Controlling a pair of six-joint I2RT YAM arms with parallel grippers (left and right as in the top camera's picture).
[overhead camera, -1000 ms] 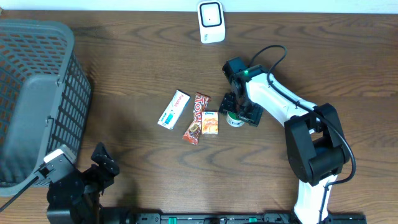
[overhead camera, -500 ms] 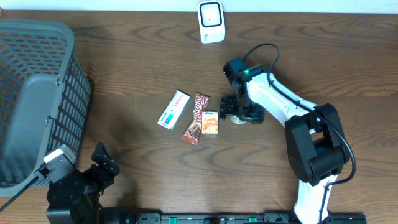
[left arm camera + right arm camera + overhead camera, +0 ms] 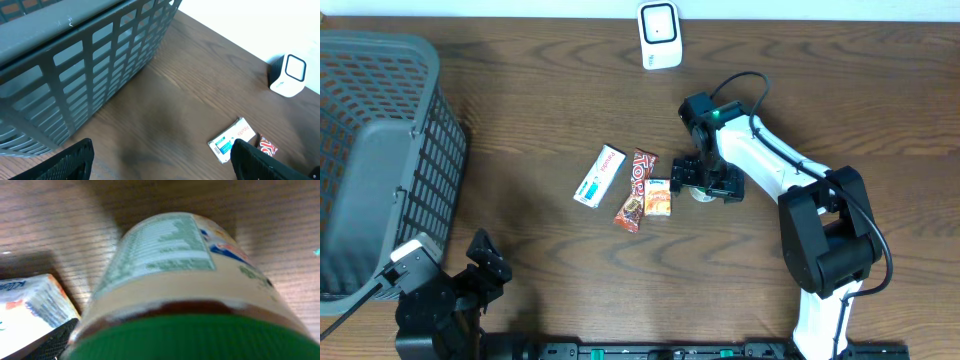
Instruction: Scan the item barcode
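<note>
So the right arm [image 3: 765, 150] is reaching way out from its base, upper link folded back behind its jaws, wrist tipped over so the jaws point straight down and sit spread wide. The left arm [image 3: 435, 300] is tucked in high, well off to the side of those jaws. Its own jaws gape too, both fingers [image 3: 67, 162] far apart.

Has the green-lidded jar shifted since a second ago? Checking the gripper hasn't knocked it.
Yes: the jar sits slightly farther from the orange packet than before, overhead.
</note>
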